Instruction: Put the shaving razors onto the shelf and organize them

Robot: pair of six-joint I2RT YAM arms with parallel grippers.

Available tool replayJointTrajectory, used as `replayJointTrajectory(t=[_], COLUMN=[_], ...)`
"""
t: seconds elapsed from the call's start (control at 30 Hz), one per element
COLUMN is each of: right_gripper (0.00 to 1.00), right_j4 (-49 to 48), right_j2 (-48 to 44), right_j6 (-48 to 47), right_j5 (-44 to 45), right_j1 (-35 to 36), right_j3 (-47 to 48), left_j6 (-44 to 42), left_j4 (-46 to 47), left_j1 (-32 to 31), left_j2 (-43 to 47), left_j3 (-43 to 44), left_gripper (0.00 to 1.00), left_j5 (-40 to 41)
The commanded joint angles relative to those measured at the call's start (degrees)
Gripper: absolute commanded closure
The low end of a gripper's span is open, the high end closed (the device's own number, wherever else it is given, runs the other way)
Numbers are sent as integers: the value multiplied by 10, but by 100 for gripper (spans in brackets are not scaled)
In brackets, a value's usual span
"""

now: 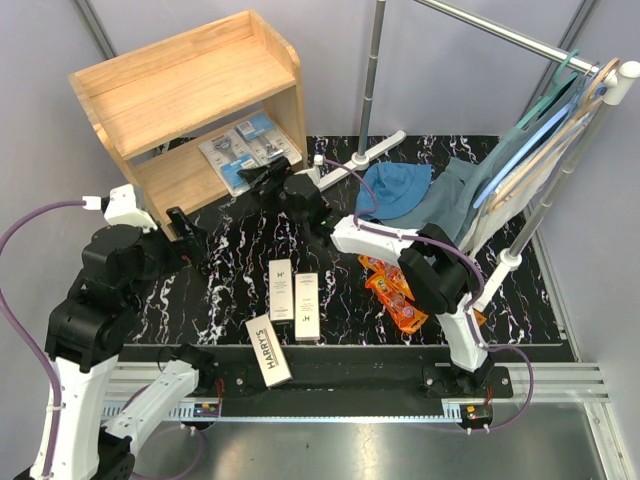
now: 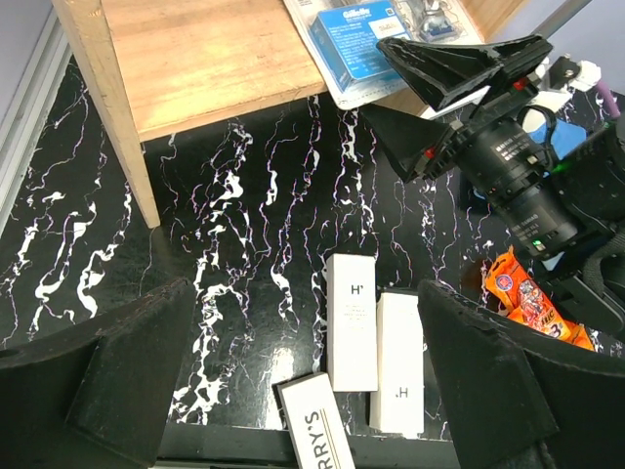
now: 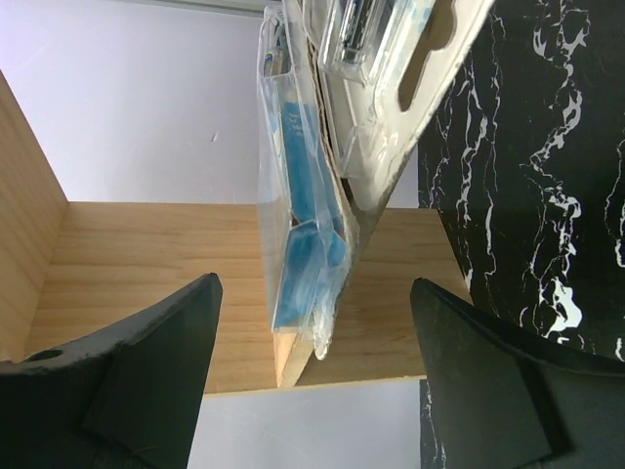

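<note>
- Right gripper (image 1: 262,177) at front lip of the shelf's (image 1: 180,85) lower level; jaws spread, pinching nothing.
- Blue blister packs (image 1: 240,148) flat on lower level, near edge overhanging the front; probably needs a nudge inward.
- Left gripper (image 1: 188,240) spread wide, empty, above table (image 1: 230,270) beside shelf leg; likely parked clear of right arm.
- White boxes (image 1: 282,290) and orange packs (image 1: 395,290) on table, not yet shelved.

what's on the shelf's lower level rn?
At least two blue blister packs, overlapping and sticking out past the front edge. From overhead, the top board of the shelf hides the rear of that level, and the exact pack count is unclear.
</note>
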State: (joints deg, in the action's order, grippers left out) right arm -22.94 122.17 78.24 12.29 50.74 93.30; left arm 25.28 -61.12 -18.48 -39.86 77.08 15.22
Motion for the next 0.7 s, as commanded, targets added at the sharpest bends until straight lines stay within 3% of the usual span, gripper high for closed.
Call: replayJointTrajectory(t=[0.0,0.43,0.67], right_gripper=[12,11,11], right_j4=[-80,-115,-40], right_j2=[-57,-177,-279], right_j6=[-31,-45,-97], right_j5=[-10,-12,-23], right_j1=[4,4,4], right_j3=[-27,-182,-296], left_j6=[-10,-2,12], left_j4=[21,25,35], left_j1=[1,1,1], left_j2=[1,7,-2], left_j3=[-9,-35,-65], left_gripper=[1,1,1], left_j5=[-13,-29,-77])
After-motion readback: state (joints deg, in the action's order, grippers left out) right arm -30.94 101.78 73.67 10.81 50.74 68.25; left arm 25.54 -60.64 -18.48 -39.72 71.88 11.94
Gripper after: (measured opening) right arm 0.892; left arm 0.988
